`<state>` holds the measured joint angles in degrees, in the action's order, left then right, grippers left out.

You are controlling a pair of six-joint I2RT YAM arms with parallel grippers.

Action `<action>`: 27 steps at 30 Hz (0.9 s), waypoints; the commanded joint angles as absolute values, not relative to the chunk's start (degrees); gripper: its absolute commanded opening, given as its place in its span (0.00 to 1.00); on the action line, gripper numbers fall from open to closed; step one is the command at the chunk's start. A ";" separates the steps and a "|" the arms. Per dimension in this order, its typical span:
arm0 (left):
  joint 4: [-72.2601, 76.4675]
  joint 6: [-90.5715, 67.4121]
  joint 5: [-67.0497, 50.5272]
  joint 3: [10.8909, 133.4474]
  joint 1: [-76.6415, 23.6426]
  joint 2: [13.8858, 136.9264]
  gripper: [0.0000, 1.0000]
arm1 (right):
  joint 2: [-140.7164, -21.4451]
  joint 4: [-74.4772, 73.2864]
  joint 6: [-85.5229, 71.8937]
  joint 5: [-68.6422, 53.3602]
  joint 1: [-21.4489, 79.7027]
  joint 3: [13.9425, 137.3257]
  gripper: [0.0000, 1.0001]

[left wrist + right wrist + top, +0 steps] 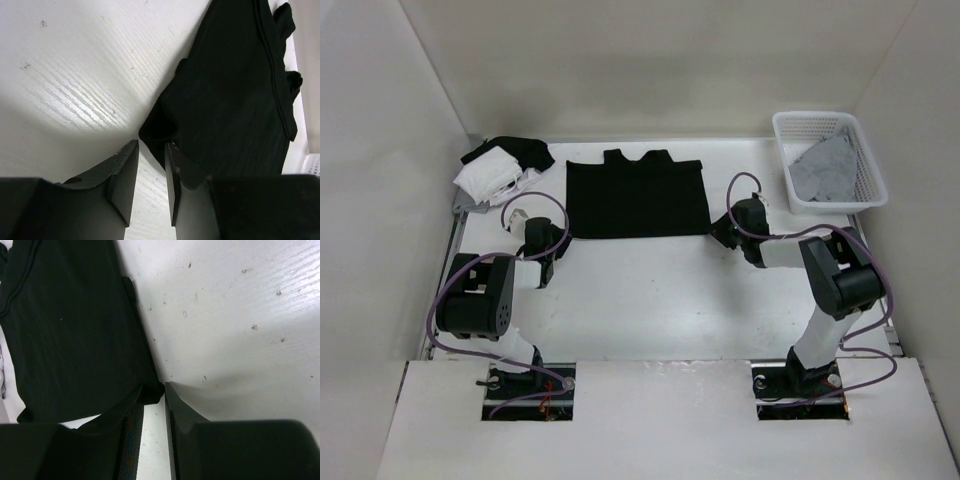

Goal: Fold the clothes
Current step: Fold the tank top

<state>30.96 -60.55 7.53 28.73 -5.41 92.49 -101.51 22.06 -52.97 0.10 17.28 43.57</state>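
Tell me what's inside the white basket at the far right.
A light grey garment lies crumpled inside the white basket, covering most of its floor. Anything beneath that garment is hidden, so I cannot tell whether more is in there.

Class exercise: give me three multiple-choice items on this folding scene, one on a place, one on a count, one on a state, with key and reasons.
1. Where is the light grey garment? A at the near edge of the table; B on the black garment; C in the white basket.
2. How many end effectors are at the black garment's near corners? A none; B two; C one.
3. How does the black garment lie? A spread flat; B rolled up; C hanging in the air.
Key: 1 C, it lies inside the basket. 2 B, the left end effector and the right end effector each sit at a corner. 3 A, it lies open on the table.
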 commanded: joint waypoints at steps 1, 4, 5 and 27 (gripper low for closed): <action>31.20 -60.91 8.53 29.53 -5.23 93.95 0.24 | -102.48 24.96 -53.70 0.35 17.01 44.74 0.27; 31.81 -61.26 8.44 29.53 -5.23 94.39 0.18 | -102.83 25.49 -53.70 0.09 17.01 44.91 0.25; 32.08 -61.26 8.52 29.53 -5.23 94.48 0.16 | -103.01 25.75 -53.79 0.00 17.01 45.00 0.22; 7.76 -50.81 13.53 34.96 -8.65 35.01 0.00 | -49.62 5.66 -42.55 7.81 25.34 37.17 0.01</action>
